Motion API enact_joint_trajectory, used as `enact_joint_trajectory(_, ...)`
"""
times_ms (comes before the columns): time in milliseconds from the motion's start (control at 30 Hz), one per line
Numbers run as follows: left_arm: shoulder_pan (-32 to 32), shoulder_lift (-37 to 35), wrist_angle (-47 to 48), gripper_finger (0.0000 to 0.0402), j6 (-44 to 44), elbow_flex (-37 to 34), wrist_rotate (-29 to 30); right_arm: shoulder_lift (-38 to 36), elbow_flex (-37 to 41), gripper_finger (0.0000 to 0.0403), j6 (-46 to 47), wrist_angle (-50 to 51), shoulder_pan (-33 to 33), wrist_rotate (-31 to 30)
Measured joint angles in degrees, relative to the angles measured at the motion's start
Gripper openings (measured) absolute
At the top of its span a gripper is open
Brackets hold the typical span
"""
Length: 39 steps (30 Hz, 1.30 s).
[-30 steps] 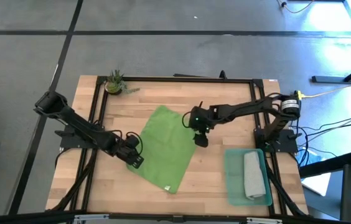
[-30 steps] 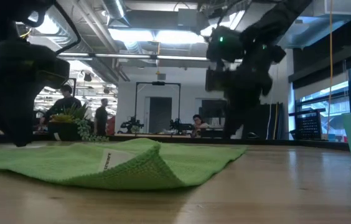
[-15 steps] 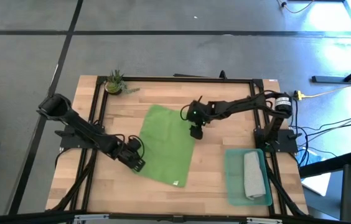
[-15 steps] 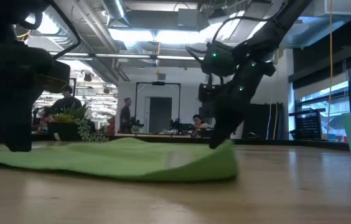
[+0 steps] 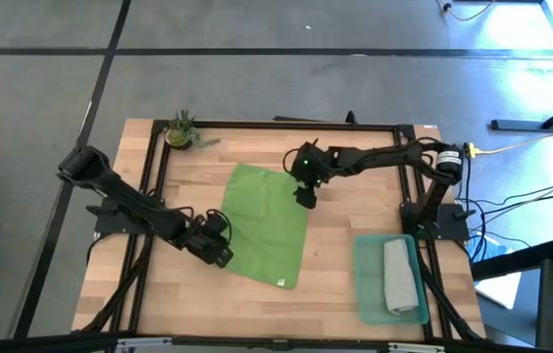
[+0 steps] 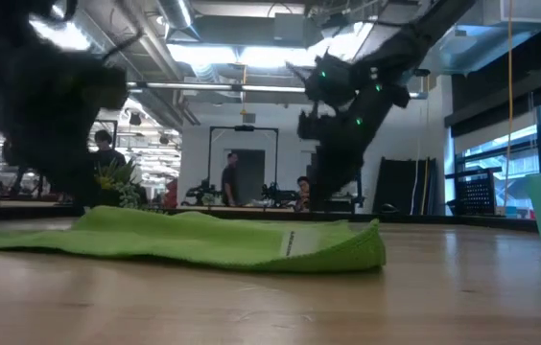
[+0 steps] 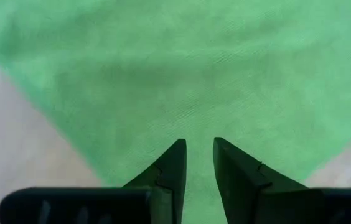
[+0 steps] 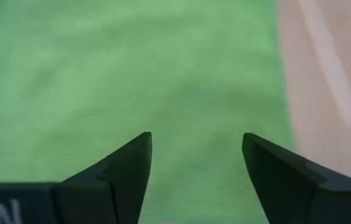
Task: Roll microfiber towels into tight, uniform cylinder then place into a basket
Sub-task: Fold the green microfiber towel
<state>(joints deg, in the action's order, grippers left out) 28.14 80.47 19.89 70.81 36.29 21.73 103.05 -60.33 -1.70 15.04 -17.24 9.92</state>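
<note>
Item, change noted: since a second ago the green towel [image 5: 265, 230] has swung from a slanted diamond toward a squarer lie, and its raised fold in the low view has dropped to a low flat sheet with the white tag [image 6: 290, 243] now showing at the near edge; I read this as spreading and squaring finished or nearly so, with rolling not yet begun. Item, left gripper [image 5: 220, 251]: at the towel's lower-left edge, centre-left of the high view, fingers a narrow gap apart over green cloth, nothing clamped between them that I can see. Item, right gripper [image 5: 303, 194]: moved to the towel's upper-right corner, just above centre of frame, fingers standing wide apart over the cloth beside bare wood, holding nothing. Item, towels, count two: one green, flat, mid-table; one grey towel [image 5: 401, 276] already rolled and lying in the basket. Item, basket [image 5: 363, 277], count one: lower right of the high view, well apart from the green towel. Item, potted plant [image 5: 180, 129], count one: upper-left corner of the table [image 5: 355, 211]. Item, arms, count two. My judgement: half done, one towel to roll
</note>
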Motion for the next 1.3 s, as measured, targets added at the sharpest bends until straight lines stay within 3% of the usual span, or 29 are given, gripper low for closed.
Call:
enact_joint_trajectory(300, 3.0, -1.7, 19.9, 0.0076, -7.6, 10.8, -1.6, -5.3, -7.2, 0.0251, -4.9, 13.7, 7.5, 2.2)
enact_joint_trajectory(433, 6.8, -1.8, 22.9, 0.0076, -10.9, 12.6, -4.8, -7.8, -8.2, 0.0251, -4.6, 16.0, 11.3, 2.2)
enact_joint_trajectory(700, 12.9, -1.7, 22.4, 0.0076, -17.3, 11.4, -6.2, -9.4, -8.2, 0.0251, 0.1, 15.8, 16.8, 1.7)
enact_joint_trajectory(900, 13.0, -1.7, 22.1, 0.0076, -19.6, 9.7, -6.1, -9.4, -8.2, 0.0251, 1.2, 15.7, 19.1, 1.1)
enact_joint_trajectory(1100, 13.0, -1.7, 13.9, 0.0076, -26.5, 5.0, -6.0, -9.4, -8.2, 0.0251, 2.0, 15.6, 19.8, 1.1)
enact_joint_trajectory(1300, 12.2, -1.7, 12.3, 0.0076, -28.1, 1.9, -4.6, -9.4, -8.2, 0.0251, 3.0, 15.6, 19.7, 1.1)
